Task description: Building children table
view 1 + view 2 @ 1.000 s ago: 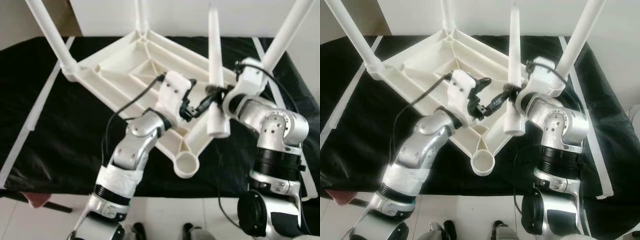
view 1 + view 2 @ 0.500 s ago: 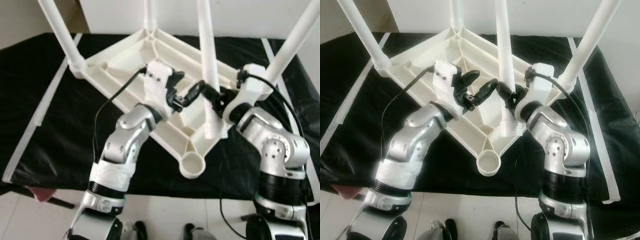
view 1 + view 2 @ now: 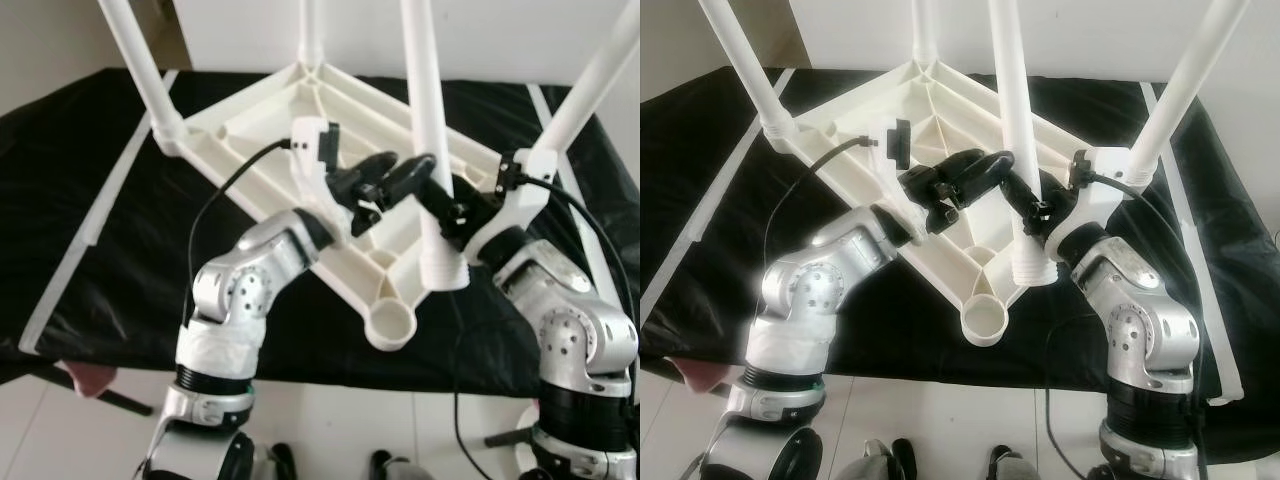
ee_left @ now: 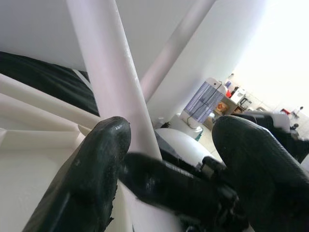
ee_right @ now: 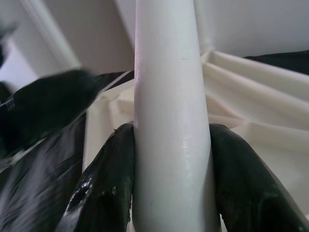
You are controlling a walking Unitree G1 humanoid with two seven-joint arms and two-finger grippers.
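Observation:
The white children's table [image 3: 270, 135] lies upside down on a black cloth, with three legs standing up from its corners. Its near corner socket [image 3: 390, 325] is an open round ring. My right gripper [image 3: 448, 200] is shut on the fourth white leg [image 3: 428, 130], which it holds almost upright. The leg's ribbed lower end [image 3: 445, 272] hangs just right of and above that socket. In the right wrist view both fingers [image 5: 104, 183] press on the leg [image 5: 171, 106]. My left gripper [image 3: 392, 172] is open just left of the leg, one finger [image 4: 91, 174] close to it.
The black cloth [image 3: 90, 210] covers the work surface, with white strips [image 3: 95, 215] along its left and right sides. The attached right leg [image 3: 590, 85] rises close behind my right wrist. White floor shows below the near edge.
The held leg has risen a little and its lower end still hangs near the near corner socket. My left gripper has risen and reached in beside the leg. The camera has shifted slightly.

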